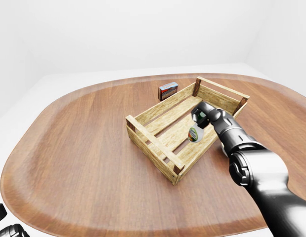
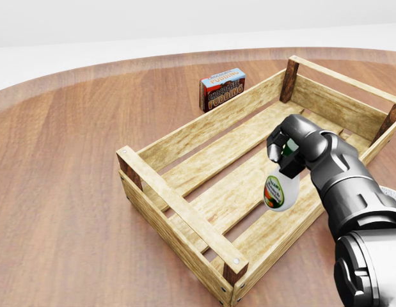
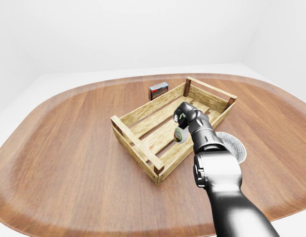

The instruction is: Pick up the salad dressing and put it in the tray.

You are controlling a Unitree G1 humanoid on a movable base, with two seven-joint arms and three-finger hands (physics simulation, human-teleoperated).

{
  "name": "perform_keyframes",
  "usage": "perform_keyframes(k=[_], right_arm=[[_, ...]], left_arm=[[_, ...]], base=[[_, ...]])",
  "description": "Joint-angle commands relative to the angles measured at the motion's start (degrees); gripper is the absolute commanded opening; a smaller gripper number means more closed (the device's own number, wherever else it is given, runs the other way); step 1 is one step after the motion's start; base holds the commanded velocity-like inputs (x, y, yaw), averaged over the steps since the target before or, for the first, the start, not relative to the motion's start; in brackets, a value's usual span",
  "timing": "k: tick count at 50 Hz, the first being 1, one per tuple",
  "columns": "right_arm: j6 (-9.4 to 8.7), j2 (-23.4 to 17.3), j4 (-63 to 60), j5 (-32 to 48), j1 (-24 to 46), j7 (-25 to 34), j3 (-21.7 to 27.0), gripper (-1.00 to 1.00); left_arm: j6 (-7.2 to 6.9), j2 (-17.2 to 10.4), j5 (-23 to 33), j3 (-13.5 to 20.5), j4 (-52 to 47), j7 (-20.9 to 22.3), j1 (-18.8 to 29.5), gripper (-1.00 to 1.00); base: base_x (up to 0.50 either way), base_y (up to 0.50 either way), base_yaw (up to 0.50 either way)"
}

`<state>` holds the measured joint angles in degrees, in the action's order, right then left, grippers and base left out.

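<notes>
The salad dressing [image 2: 279,192] is a small white bottle with a green and orange label and a green cap. My right hand [image 2: 287,150] is shut on its cap end, and the bottle hangs neck-up below the fingers. It sits over the inside of the wooden slatted tray [image 2: 178,211], near the tray's right long wall in the head view, low between the walls. I cannot tell whether it touches the slats. Only dark bits of my left hand [image 1: 7,224] show, at the bottom left corner of the left-eye view.
A chocolate pudding box [image 2: 222,89] stands on the wooden table just beyond the tray's upper long wall. A grey speckled round dish [image 3: 234,147] lies right of the tray, partly hidden by my right arm. The oval table's edge [image 1: 24,143] curves round the left.
</notes>
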<state>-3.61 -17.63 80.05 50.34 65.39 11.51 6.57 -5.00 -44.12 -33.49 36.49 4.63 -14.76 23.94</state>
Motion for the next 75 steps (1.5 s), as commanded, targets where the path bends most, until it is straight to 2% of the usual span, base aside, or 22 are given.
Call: perform_keyframes(k=[1,36,37,38,39,40,41,43,60,71,75], right_arm=[[-1.17,-1.03,-0.86,0.89,-0.05,-0.46,0.32,-0.98],[-1.39,-1.99,-0.88,1.06,-0.32,-0.47,0.09,-0.98],[-1.39,-1.90,-0.86,1.18,-0.32,-1.18,0.11,-0.96],[-1.39,-1.74,-0.84,1.46,-0.14,-4.64,0.20,-1.00],[-1.39,-1.83,-0.82,1.51,-0.09,-4.81,0.26,-1.00],[-1.39,-1.77,-0.82,1.61,0.06,-7.05,0.40,-0.53],[-1.39,-1.94,-0.67,3.27,-0.33,1.26,-1.43,1.00],[-1.39,-1.55,-0.74,3.21,-0.48,3.35,-0.92,1.00],[-1.39,-1.94,-0.79,2.93,-1.80,2.73,-0.16,1.00],[-1.39,-2.43,-1.04,3.04,-0.19,3.48,-1.16,1.00],[0.14,-2.98,-1.30,3.43,2.30,4.89,-1.86,1.00]], left_arm=[[0.00,-0.09,-0.04,0.04,-0.09,-0.08,0.04,1.00],[0.00,0.22,0.07,-0.14,-0.18,-0.09,0.06,1.00],[0.00,0.23,-0.02,-0.14,-0.19,-0.09,0.09,1.00],[0.00,0.22,0.02,-0.18,-0.21,-0.10,0.09,1.00],[0.00,0.22,0.03,-0.18,-0.22,-0.10,0.09,1.00],[0.00,0.22,0.08,-0.21,-0.21,-0.11,0.10,1.00],[0.00,0.10,0.07,-0.16,-0.12,-0.16,0.21,1.00],[0.00,0.09,0.07,-0.12,-0.10,-0.17,0.18,1.00],[0.00,0.32,0.18,-0.37,-0.71,-0.19,0.19,1.00],[0.00,0.30,0.00,-0.24,-0.95,-0.26,0.24,1.00],[0.00,0.23,-0.12,-0.22,-1.14,-0.33,0.29,1.00]], base=[[0.00,0.00,0.00],[0.00,0.00,0.00],[0.00,0.00,0.00],[0.00,0.00,0.00],[0.00,0.00,0.00],[0.00,0.00,0.00],[0.00,0.00,0.00],[0.00,0.00,0.00],[0.00,0.00,0.00],[0.00,0.00,0.00],[0.00,0.00,0.00]])
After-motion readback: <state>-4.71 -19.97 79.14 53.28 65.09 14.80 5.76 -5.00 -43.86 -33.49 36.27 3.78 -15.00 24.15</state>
